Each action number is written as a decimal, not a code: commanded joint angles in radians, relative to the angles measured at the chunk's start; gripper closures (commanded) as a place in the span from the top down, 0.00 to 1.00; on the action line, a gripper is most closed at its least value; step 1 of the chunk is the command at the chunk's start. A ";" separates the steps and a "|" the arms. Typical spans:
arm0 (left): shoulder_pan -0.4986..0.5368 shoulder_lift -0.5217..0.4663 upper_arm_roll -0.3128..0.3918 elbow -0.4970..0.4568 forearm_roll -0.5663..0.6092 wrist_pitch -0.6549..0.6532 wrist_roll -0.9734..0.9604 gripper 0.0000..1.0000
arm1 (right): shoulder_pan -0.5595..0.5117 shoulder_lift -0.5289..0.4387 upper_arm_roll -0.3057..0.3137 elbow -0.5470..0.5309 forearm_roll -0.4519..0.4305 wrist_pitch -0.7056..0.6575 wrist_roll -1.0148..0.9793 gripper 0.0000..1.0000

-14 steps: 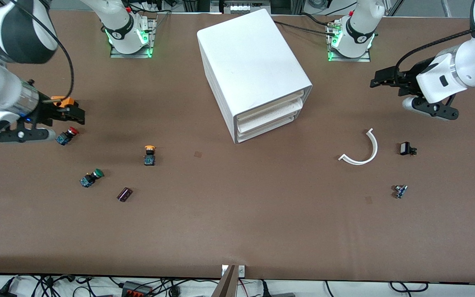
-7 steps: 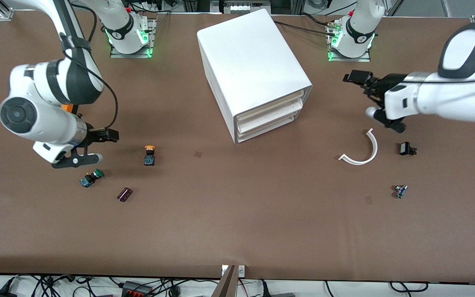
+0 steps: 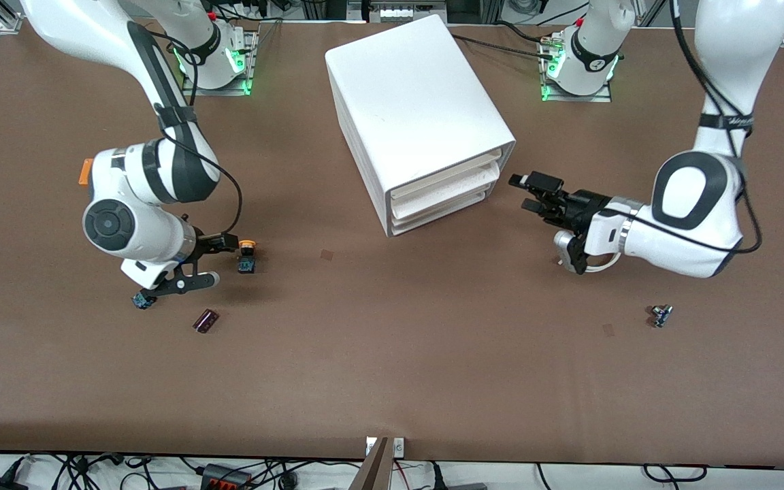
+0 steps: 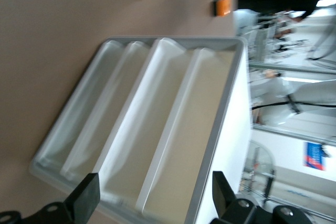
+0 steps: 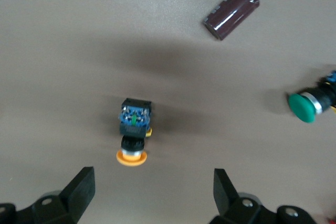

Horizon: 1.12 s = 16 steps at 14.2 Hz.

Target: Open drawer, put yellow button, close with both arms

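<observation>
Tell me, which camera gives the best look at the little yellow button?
The right wrist view: the yellow button lies on its side there, cap and blue-black body plain, framed by the open right gripper. The front view shows it small, beside that gripper. The left wrist view catches only a blurred speck that may be it.

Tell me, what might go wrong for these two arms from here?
The yellow button lies on its side on the bare table, so the open right gripper above it could nudge it away. The green-capped button and a dark cylinder lie close by and could be knocked. The open left gripper might catch a lower tray instead of the drawer.
</observation>
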 commanded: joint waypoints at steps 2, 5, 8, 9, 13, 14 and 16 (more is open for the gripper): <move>-0.005 -0.011 -0.006 -0.175 -0.157 0.038 0.266 0.68 | 0.024 0.066 -0.005 -0.001 0.017 0.073 0.043 1.00; -0.026 -0.007 -0.008 -0.252 -0.160 0.038 0.365 0.58 | 0.039 0.100 -0.005 -0.004 0.017 0.079 0.043 1.00; -0.048 -0.008 -0.037 -0.303 -0.189 0.041 0.376 0.55 | 0.052 0.131 -0.003 -0.004 0.017 0.105 0.043 1.00; -0.048 -0.008 -0.043 -0.320 -0.210 0.044 0.377 0.53 | 0.052 0.139 -0.003 -0.006 0.017 0.107 0.043 1.00; -0.048 -0.010 -0.042 -0.318 -0.214 0.055 0.373 0.12 | 0.053 0.145 -0.002 -0.024 0.017 0.096 0.060 1.00; -0.048 -0.007 -0.042 -0.317 -0.214 0.055 0.373 0.06 | 0.053 0.145 0.000 -0.032 0.017 0.096 0.068 1.00; -0.046 -0.005 -0.035 -0.305 -0.212 0.061 0.362 0.01 | 0.052 0.146 -0.002 -0.036 0.017 0.096 0.068 1.00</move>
